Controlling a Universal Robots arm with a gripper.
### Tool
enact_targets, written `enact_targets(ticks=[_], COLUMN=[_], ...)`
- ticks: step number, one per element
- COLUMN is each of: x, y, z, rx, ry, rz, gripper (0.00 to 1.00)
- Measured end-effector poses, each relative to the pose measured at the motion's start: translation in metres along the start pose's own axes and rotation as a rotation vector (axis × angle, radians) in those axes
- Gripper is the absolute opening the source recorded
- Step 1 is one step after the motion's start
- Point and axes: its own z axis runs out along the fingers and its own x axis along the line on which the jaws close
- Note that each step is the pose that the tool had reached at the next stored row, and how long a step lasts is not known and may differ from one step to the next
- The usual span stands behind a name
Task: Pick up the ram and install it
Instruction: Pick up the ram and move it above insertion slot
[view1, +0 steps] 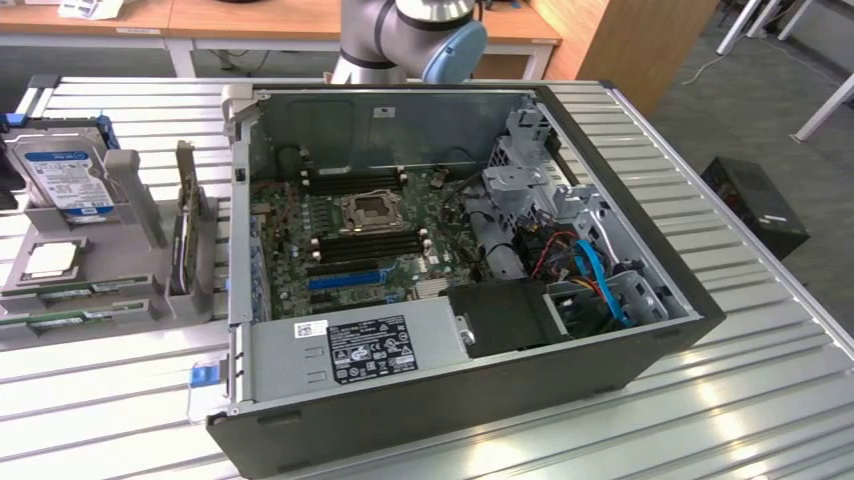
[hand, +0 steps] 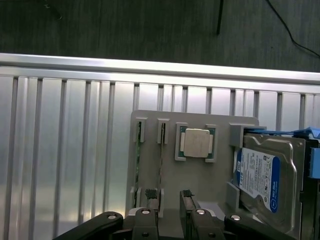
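Two rams stand on edge in the slots of a grey holder (hand: 170, 175). One thin green ram (hand: 138, 150) is at the holder's outer slot, and a second ram (hand: 160, 167) is beside it. In the exterior view these rams (view1: 87, 289) lie as green strips at the holder's near end, on the exterior view's left. My gripper (hand: 169, 196) hangs above the holder, open, with nothing between its black fingertips (hand: 151, 195). One fingertip sits close to the end of the second ram. The motherboard's black memory slots (view1: 367, 245) lie inside the open computer case (view1: 587, 350).
The holder also carries a silver processor chip (hand: 195, 142), a hard drive (hand: 262, 180) with a blue label, and an upright card (view1: 194, 230). A power supply (view1: 360, 345) and drive cages with blue cables (view1: 594, 275) fill the case's near and right parts. My arm's base (view1: 400, 40) stands behind the case.
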Motion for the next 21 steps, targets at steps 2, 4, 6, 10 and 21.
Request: enact_targets(ticks=[2, 4, 6, 10, 21], x=[0.0, 0.0, 0.0, 0.0, 0.0], y=[-0.0001, -0.0001, -0.0002, -0.0002, -0.0005], z=[0.0024, 0.0045, 0.0065, 0.0106, 0.0217], rx=[0.0, 0.0, 0.0, 0.0, 0.0], ry=[0.0, 0.0, 0.0, 0.0, 0.0], rz=[0.0, 0.0, 0.0, 0.0, 0.0], gripper=[0.31, 0.31, 0.31, 0.31, 0.31])
